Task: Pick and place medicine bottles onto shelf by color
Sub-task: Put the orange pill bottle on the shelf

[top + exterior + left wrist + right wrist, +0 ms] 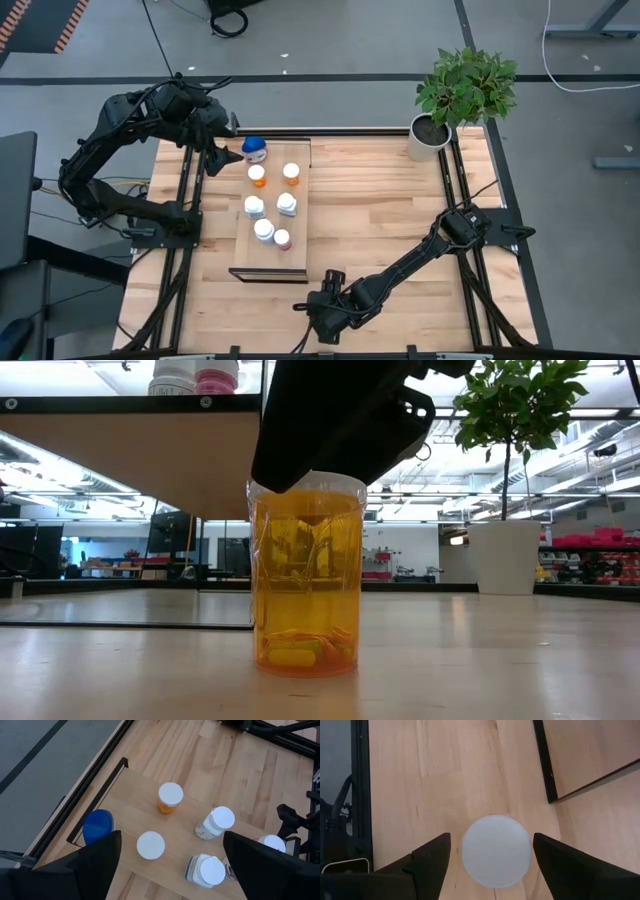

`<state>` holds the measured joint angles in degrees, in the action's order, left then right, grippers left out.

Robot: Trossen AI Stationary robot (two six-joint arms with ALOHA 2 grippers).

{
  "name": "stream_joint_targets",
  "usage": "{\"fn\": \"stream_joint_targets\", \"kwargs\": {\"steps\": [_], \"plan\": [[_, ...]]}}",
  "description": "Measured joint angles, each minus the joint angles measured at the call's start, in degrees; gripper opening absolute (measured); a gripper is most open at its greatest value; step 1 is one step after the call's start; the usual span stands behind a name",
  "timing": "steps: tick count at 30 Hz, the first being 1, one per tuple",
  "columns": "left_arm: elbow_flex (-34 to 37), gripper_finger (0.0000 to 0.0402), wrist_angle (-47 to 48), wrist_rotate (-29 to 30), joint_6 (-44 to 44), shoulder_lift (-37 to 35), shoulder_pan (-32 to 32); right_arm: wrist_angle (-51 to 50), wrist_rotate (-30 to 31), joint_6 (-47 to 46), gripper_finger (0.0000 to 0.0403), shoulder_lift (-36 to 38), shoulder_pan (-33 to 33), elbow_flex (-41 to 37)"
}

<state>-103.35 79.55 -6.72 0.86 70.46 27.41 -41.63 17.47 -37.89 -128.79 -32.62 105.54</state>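
An orange medicine bottle (pixel 305 585) with a white cap (pixel 495 851) stands upright on the table near its front edge. My right gripper (pixel 491 836) is open and points down over it, one finger on each side of the cap, with a narrow gap showing on both sides. The high view shows this gripper (pixel 322 318) but hides the bottle. The shelf (pixel 270 262) lies left of centre and carries several bottles: a blue one (pixel 254 150), two orange (pixel 257 176), three white (pixel 263 230) and a pink one (pixel 282 239). My left gripper (pixel 172 837) waits open above the shelf's far end.
A potted plant (pixel 450 100) stands at the table's far right corner. Dark frame rails (pixel 185 200) run along both sides of the table. Bare tabletop (pixel 400 220) lies between the shelf and the right arm.
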Motion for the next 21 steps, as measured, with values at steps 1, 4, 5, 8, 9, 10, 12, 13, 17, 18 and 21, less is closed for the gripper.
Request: {"fn": "stream_joint_targets", "kwargs": {"steps": [1,4,5,8,9,10,12,13,17,18,21], "plan": [[0.0,0.0355,0.0,0.0,0.0,0.0,0.0,0.0,0.0,0.0,0.0288,0.0,0.0,0.0],[0.0,0.0355,0.0,0.0,0.0,0.0,0.0,-0.2,0.0,0.0,0.0280,0.0,0.0,0.0],[0.0,0.0355,0.0,0.0,0.0,0.0,0.0,-0.2,0.0,0.0,0.0278,0.0,0.0,0.0],[0.0,0.0355,0.0,0.0,0.0,0.0,0.0,-0.3,0.0,0.3,0.0276,0.0,0.0,0.0],[0.0,0.0355,0.0,0.0,0.0,0.0,0.0,-0.3,0.0,0.4,0.0276,0.0,0.0,0.0],[0.0,0.0355,0.0,0.0,0.0,0.0,0.0,-0.3,0.0,0.4,0.0276,0.0,0.0,0.0],[0.0,0.0355,0.0,0.0,0.0,0.0,0.0,-0.4,0.0,0.4,0.0276,0.0,0.0,0.0],[0.0,0.0355,0.0,0.0,0.0,0.0,0.0,-0.4,0.0,0.4,0.0276,0.0,0.0,0.0],[0.0,0.0355,0.0,0.0,0.0,0.0,0.0,-0.4,0.0,0.3,0.0276,0.0,0.0,0.0],[0.0,0.0355,0.0,0.0,0.0,0.0,0.0,-0.4,0.0,0.1,0.0276,0.0,0.0,0.0],[0.0,0.0355,0.0,0.0,0.0,0.0,0.0,-0.4,0.0,-0.4,0.0270,0.0,0.0,0.0]]}}
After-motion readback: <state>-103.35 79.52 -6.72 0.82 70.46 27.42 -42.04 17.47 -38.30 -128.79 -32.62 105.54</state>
